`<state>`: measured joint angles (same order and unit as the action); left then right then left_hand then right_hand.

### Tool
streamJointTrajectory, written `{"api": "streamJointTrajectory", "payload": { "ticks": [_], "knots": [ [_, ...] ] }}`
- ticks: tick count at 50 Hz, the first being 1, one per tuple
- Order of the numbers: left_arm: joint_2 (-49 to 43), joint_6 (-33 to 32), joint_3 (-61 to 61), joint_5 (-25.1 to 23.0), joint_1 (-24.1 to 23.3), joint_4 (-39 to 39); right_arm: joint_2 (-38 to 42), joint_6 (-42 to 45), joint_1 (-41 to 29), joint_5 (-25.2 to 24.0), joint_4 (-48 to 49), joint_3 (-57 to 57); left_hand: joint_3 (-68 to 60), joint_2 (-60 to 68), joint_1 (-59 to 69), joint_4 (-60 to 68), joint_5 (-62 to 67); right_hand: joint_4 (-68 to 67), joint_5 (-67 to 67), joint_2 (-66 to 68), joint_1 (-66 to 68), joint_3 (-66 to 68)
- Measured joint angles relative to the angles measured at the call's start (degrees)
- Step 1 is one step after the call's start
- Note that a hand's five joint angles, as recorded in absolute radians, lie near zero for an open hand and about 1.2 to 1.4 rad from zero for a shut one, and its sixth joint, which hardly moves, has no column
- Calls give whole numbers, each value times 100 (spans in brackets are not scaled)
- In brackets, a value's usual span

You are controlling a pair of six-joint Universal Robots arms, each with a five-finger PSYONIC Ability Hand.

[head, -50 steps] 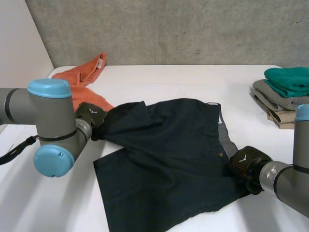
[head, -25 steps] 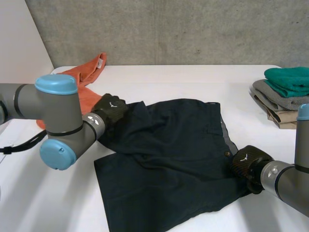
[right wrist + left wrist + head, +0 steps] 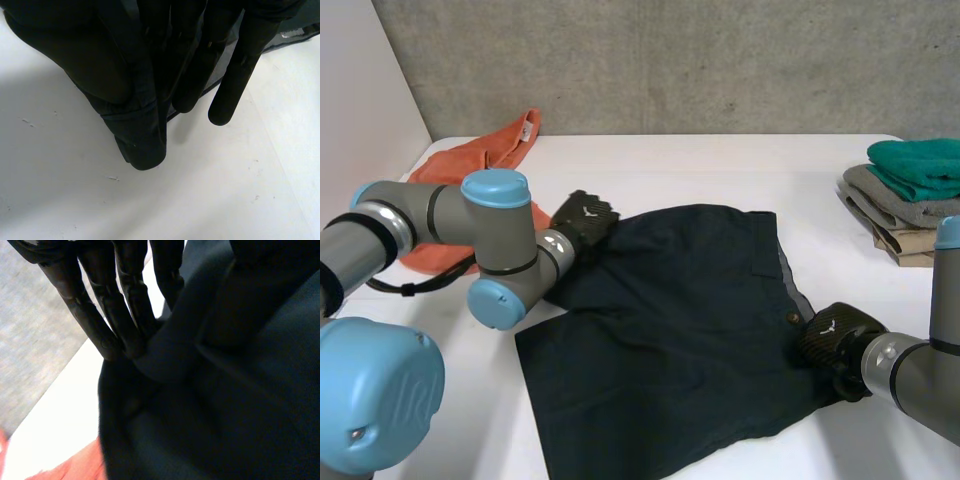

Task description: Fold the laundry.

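Note:
Dark navy shorts (image 3: 670,320) lie spread on the white table (image 3: 720,165) in the head view. My left hand (image 3: 584,217) is at the shorts' far left corner. In the left wrist view its straight fingers (image 3: 117,310) pinch a rolled fold of the shorts (image 3: 210,390) against the thumb. My right hand (image 3: 832,338) sits at the shorts' right edge, near the waistband. In the right wrist view its fingers (image 3: 235,75) close on a bunched edge of the dark cloth (image 3: 135,135) just above the table.
An orange garment (image 3: 485,160) lies crumpled at the back left, close behind my left arm; a bit of the orange garment (image 3: 65,465) lies beside the shorts. A stack of folded clothes (image 3: 905,195), green on top, stands at the right edge. A concrete wall runs behind.
My left hand has moved right and away from me, taking the shorts' left corner inward with it. The right hand has stayed in place.

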<state>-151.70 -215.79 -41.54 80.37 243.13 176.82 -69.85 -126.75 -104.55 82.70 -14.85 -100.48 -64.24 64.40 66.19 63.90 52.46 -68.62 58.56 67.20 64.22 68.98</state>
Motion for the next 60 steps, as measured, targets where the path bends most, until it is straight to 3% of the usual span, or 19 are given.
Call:
{"api": "streamJointTrajectory", "payload": {
  "ticks": [5,10,11,12,13,15,18,27,34,38,45,52,60],
  "knots": [
    [-224,-518,376,1072,49,-158,35,3,9,2,1,21,-385,372,71,435,204,0,0,0,0,0],
    [-109,-909,283,1641,58,-202,70,6,-9,18,-1,40,-322,317,34,368,204,0,0,0,0,0],
    [-41,-948,203,1660,57,-181,75,5,-18,22,-1,40,446,-455,-589,-414,-226,0,0,0,0,0],
    [8,-959,147,1650,56,-162,78,4,-24,24,-3,39,446,-455,-589,-414,-226,0,0,0,0,0],
    [74,-959,68,1613,53,-133,78,3,-28,26,-4,38,1937,-2087,-2394,-1928,-1591,0,0,0,0,0],
    [244,-913,-135,1478,28,-38,73,-10,-56,27,-2,34,3588,-3645,-4087,-3611,-3323,0,0,0,0,0],
    [523,-774,-425,1274,-15,131,56,-32,-80,25,0,28,5027,-5063,-5431,-5020,-4827,0,0,0,0,0],
    [1670,-252,-1244,1402,-60,390,-52,-194,-125,-6,7,17,5216,-5268,-5487,-5230,-5014,0,0,-6,0,0],
    [3148,274,-2501,1607,-54,48,-286,-453,-268,-59,8,4,5216,-5268,-5487,-5230,-5014,0,0,-6,0,0],
    [3959,618,-3401,1470,-100,-264,-445,-637,-336,-70,7,27,5181,-5228,-5445,-5187,-4978,-1,0,-6,0,0],
    [5264,1412,-5489,1021,-534,-819,-621,-1300,-351,-71,-15,208,4037,-4049,-4150,-3976,-3826,-1,1,-6,0,0],
    [5641,1862,-6641,1016,-1242,-807,-592,-2243,-364,-59,-1,422,3613,-3629,-3794,-3535,-3390,-1,1,-6,0,0],
    [5332,2044,-6889,1410,-1838,-703,-449,-2987,-350,-2,26,706,3975,-3999,-4169,-4003,-3894,-1,1,-6,0,0]
  ]
}}
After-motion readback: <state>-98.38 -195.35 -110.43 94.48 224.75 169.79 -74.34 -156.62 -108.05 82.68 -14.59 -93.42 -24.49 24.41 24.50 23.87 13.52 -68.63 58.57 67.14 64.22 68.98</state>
